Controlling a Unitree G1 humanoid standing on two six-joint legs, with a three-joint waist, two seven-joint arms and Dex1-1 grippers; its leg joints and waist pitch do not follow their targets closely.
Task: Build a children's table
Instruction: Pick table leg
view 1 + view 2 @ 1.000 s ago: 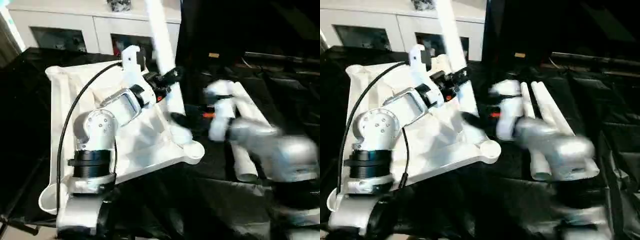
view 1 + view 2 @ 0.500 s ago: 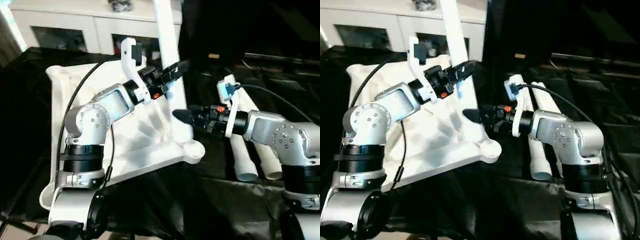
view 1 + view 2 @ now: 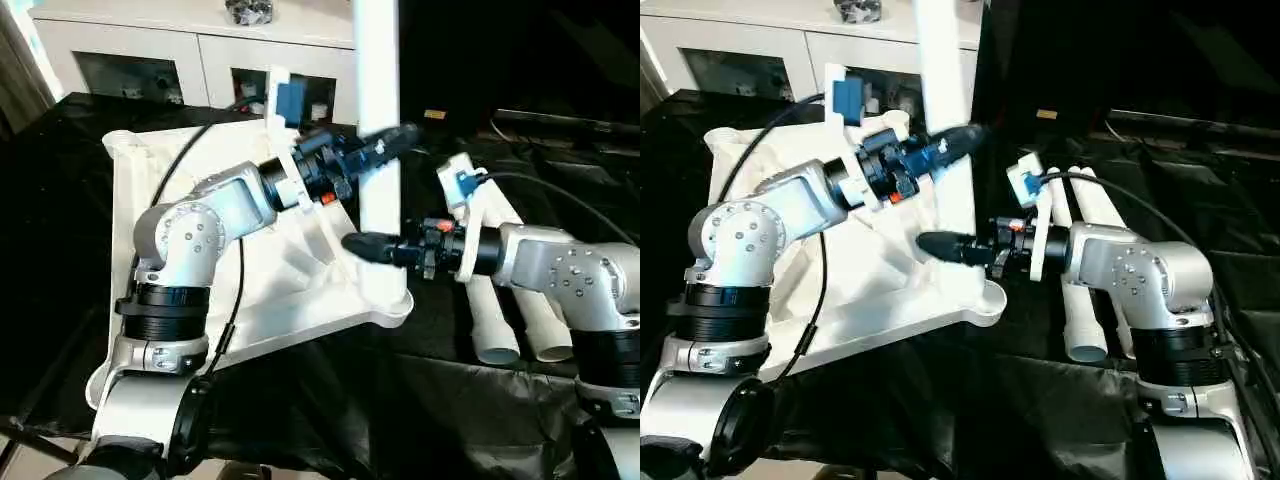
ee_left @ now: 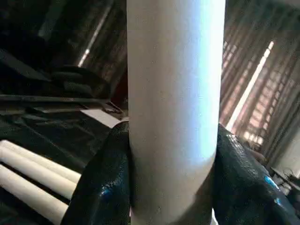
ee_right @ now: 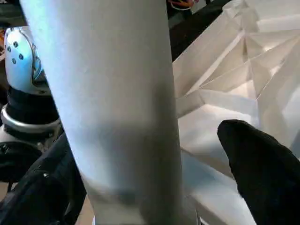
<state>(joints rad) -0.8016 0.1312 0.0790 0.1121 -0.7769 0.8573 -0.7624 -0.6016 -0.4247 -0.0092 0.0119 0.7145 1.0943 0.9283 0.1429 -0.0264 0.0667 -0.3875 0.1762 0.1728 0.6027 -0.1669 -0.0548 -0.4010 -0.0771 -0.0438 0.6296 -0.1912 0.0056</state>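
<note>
The leg (image 3: pixel 378 110) has swung upright in the tabletop's (image 3: pixel 160 190) near-right corner socket, clamped by the left gripper (image 3: pixel 385 150), the right gripper (image 3: pixel 362 243) spread wide around its base.

Leg (image 3: pixel 378 120) now upright from tilted, right gripper (image 5: pixel 154 178) opened wider around its base

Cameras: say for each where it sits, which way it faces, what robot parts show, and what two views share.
Left eye: on the head, looking down at the upturned tabletop, both forearms in frame.
Right eye: beside it, same scene; spare legs lie at right.
Left wrist: looks along the left claw, clamped on the upright leg.
Right wrist: looks along the right claw, fingers apart around that leg, ribs beyond.
Shared: both wrist views show the same leg.
</note>
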